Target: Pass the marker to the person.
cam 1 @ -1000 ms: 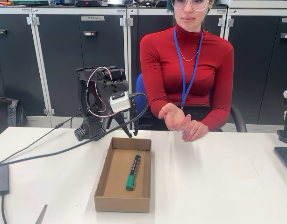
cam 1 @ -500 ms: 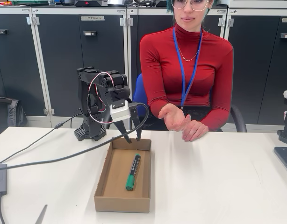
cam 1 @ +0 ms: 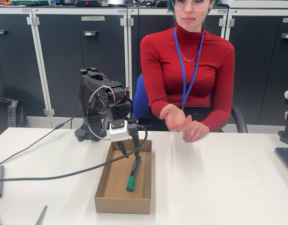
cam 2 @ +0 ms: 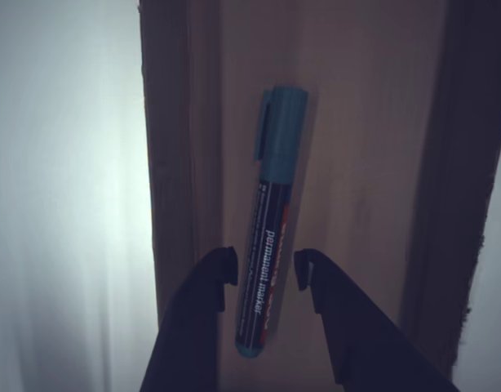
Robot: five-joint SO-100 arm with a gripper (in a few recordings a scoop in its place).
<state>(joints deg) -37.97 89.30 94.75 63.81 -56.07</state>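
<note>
The marker (cam 1: pixel 132 173) lies flat in a shallow cardboard box (cam 1: pixel 103 187), green cap toward the front; in the wrist view the marker (cam 2: pixel 270 229) runs lengthwise along the box floor. My gripper (cam 1: pixel 129 153) hangs open just above the marker's far end, and in the wrist view my gripper (cam 2: pixel 266 271) has one fingertip on each side of the barrel without closing on it. The person (cam 1: pixel 187 65) in a red top sits behind the table, one hand (cam 1: pixel 173 116) held palm-up over the table's far edge.
The arm's base (cam 1: pixel 90 132) stands behind the box at the left. A grey cable (cam 1: pixel 55 177) runs across the table to the left edge. A black device (cam 1: pixel 287 140) sits at the right edge. Grey cabinets line the back wall.
The arm has reached forward and down: the gripper dropped from above the box's far rim into the box, over the marker's far end. The marker and the person's hand stayed put.
</note>
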